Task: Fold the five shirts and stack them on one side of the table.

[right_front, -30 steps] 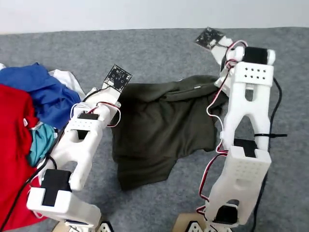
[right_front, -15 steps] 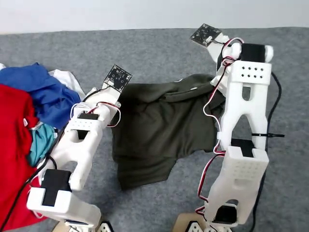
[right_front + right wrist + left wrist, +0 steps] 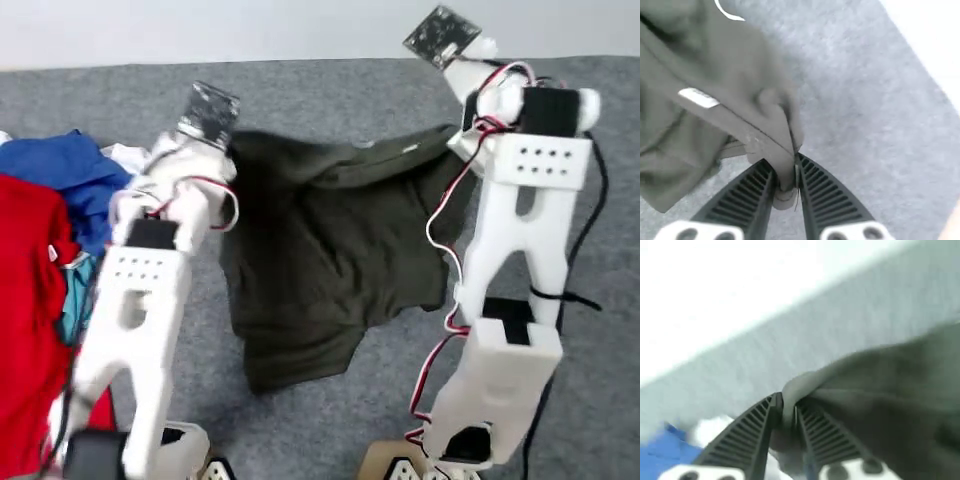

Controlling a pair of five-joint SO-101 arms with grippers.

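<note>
grey table [image 3: 330, 95] — olive shirt [image 3: 330, 250], collar far, stretched crosswise, both jaws clenching it.

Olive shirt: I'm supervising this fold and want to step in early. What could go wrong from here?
The left claw and right claw each pinch only a small bunch of edge on the olive shirt, so it may slip free. Its near hem lies crumpled on the mat, so the fold could end crooked. The left arm might snag the red shirt beside it.
</note>
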